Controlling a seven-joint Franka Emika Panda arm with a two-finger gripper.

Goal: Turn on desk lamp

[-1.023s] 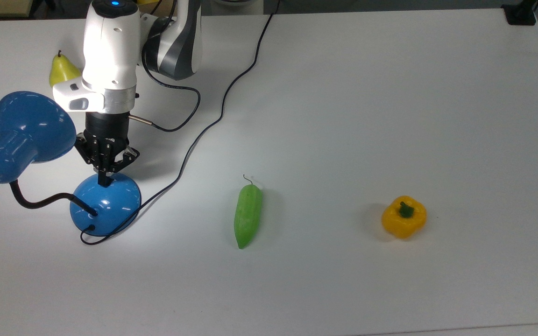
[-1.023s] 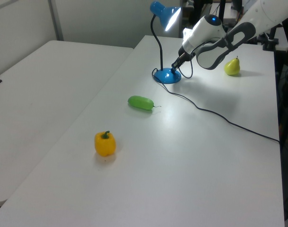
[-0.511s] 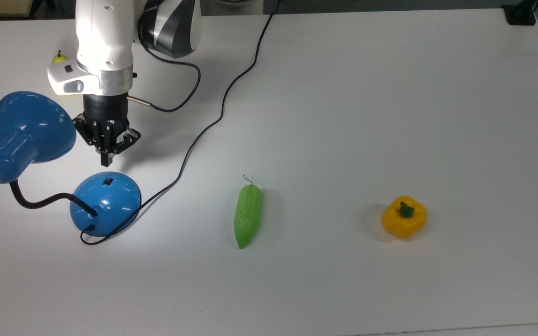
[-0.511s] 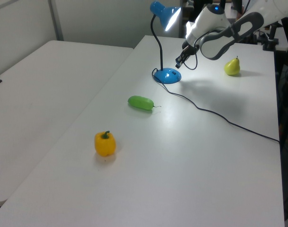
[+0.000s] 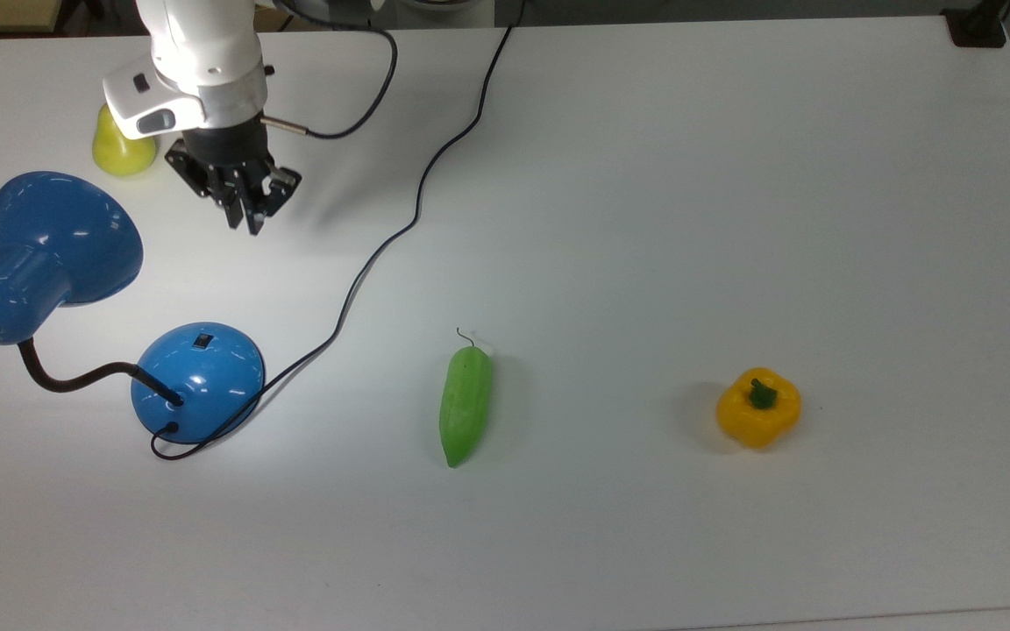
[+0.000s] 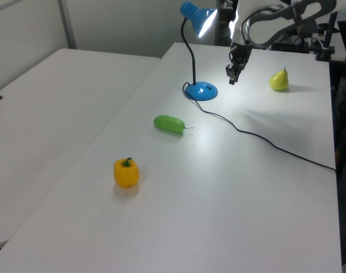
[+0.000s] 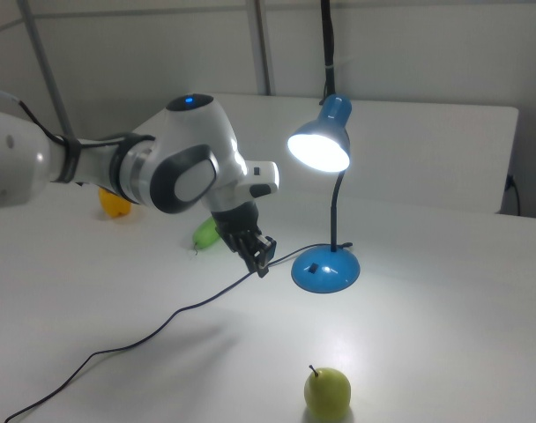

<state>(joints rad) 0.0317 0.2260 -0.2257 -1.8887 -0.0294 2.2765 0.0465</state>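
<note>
white table [image 5: 645, 219]: lit desk lamp [image 5: 198, 381] apart from raised tool [image 5: 245, 219].

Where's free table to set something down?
Widest bare patch: the top view's right, past the pepper. Another sits between the cord, cucumber and pepper. The table's near strip is bare too. Crowded: the top view's left, with lamp, pear and pincer.

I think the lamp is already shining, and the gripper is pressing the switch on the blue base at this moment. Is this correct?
Not quite. The desk lamp is shining, but the gripper is not on the switch; it hangs clear of the base, toward the pear. The top view shows the gap.
</note>
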